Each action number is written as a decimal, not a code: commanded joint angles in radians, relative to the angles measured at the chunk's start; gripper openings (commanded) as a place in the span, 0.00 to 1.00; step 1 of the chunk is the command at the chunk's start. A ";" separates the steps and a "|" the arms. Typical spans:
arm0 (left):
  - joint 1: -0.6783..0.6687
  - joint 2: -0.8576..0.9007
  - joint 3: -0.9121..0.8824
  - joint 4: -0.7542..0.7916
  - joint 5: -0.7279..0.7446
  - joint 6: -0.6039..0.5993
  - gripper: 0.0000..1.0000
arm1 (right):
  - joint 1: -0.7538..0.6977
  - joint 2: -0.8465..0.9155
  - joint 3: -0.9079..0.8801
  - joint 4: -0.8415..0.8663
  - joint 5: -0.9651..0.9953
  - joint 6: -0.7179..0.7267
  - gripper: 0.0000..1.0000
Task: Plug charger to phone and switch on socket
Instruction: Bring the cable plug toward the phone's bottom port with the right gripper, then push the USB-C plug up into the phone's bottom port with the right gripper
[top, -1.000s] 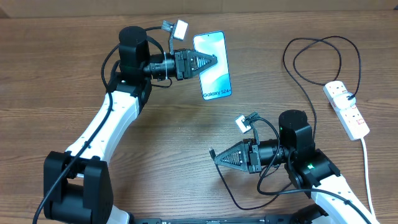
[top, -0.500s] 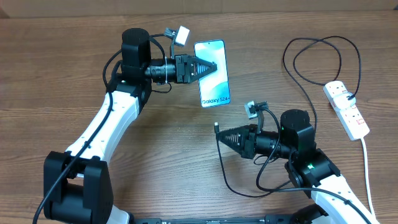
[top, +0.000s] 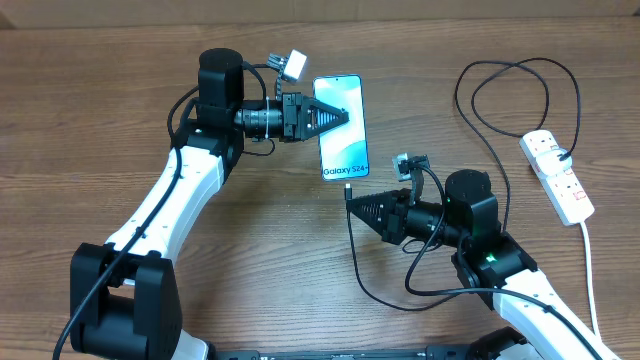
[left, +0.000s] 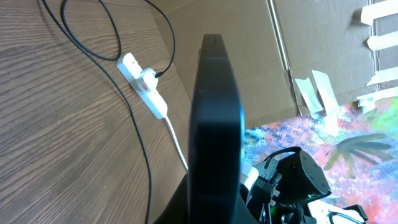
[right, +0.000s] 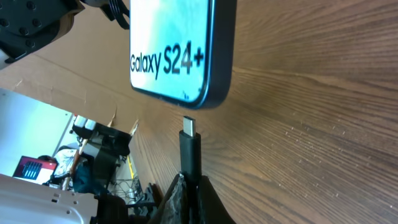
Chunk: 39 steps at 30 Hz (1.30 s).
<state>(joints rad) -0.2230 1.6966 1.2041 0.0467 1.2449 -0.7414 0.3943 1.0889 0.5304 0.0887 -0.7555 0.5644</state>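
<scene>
Right gripper's (top: 354, 204) swung up, charger plug (right: 188, 126) pinched just short of the phone (top: 343, 135) clamped in my left gripper (top: 338, 116). Any tilt and it hits the phone's edge instead, knocking it loose.

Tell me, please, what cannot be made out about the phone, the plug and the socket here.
- Phone port: right wrist view, too dark on the bottom edge.
- Socket switches: overhead, too small to read.
- Phone screen: left wrist view, seen edge-on.
</scene>
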 joint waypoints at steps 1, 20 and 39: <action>-0.006 -0.002 0.010 0.006 0.024 0.010 0.04 | 0.004 0.002 0.000 0.016 0.007 -0.015 0.04; -0.006 -0.002 0.010 -0.077 -0.006 0.084 0.04 | 0.004 0.002 0.002 0.060 -0.025 -0.015 0.04; -0.013 -0.002 0.010 -0.076 0.109 0.122 0.04 | 0.004 0.002 0.002 0.129 0.048 -0.015 0.04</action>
<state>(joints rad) -0.2230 1.6966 1.2041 -0.0338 1.2766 -0.6487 0.3943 1.0897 0.5289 0.2039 -0.7418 0.5571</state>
